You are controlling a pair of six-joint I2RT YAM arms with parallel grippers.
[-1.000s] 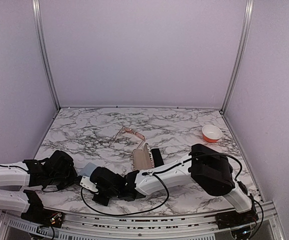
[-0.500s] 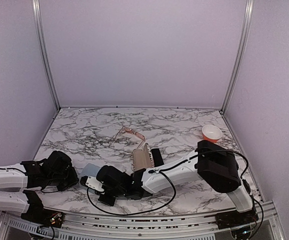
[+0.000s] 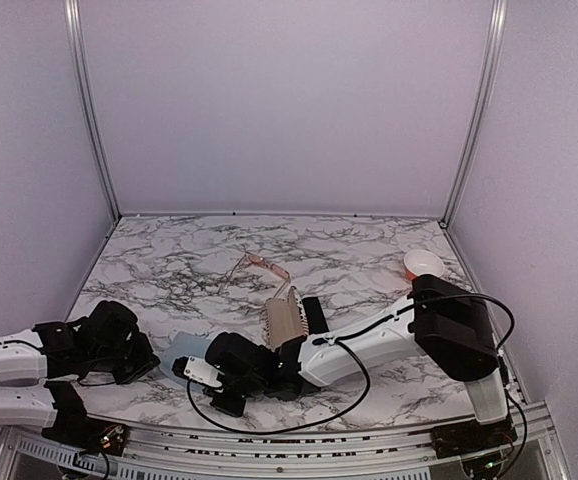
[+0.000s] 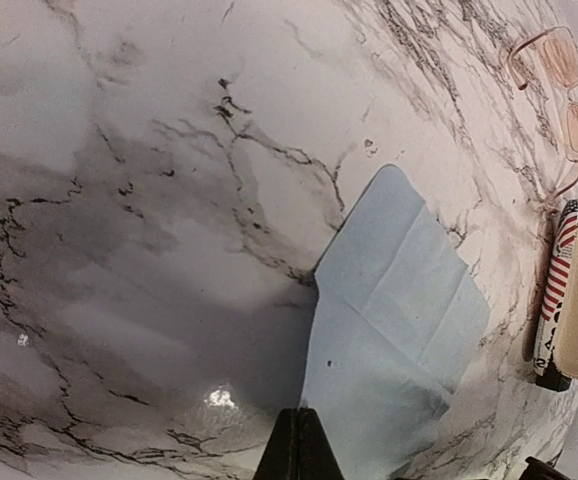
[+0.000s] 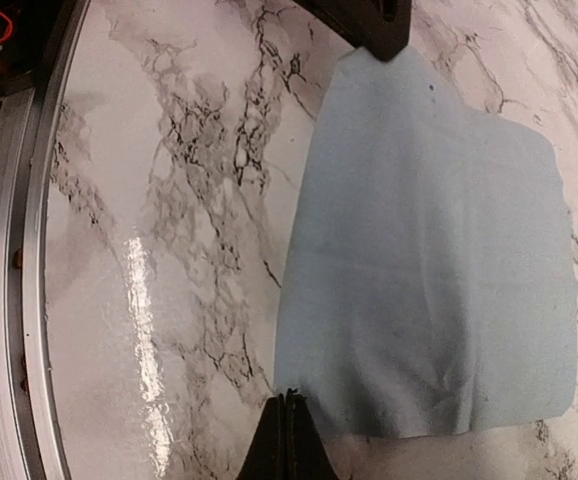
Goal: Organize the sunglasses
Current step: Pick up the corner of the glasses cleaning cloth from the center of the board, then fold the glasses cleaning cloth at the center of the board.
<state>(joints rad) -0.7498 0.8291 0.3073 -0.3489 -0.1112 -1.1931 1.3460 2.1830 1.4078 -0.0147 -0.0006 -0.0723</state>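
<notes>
The wire-framed sunglasses (image 3: 259,265) with pinkish lenses lie open on the marble table, far from both grippers; the left wrist view shows these sunglasses (image 4: 565,105) at its top right. A light-blue cloth (image 3: 186,347) lies flat near the front. My left gripper (image 3: 152,358) is shut, its tips (image 4: 301,414) pinching one corner of the cloth (image 4: 399,320). Reaching across from the right, my right gripper (image 3: 181,366) is shut on a neighbouring corner (image 5: 289,396) of the cloth (image 5: 429,260). The left fingers (image 5: 369,25) show at the top of the right wrist view.
A stars-and-stripes case (image 3: 284,320) lies open beside a black oblong case (image 3: 315,314) just behind the right forearm. An orange bowl (image 3: 424,266) stands at the back right. An aluminium rail (image 5: 9,280) runs along the table's front edge.
The right arm has slid to the right and its elbow has swung toward the bowl. The left arm has barely moved. More of the cloth shows between the two grippers.
</notes>
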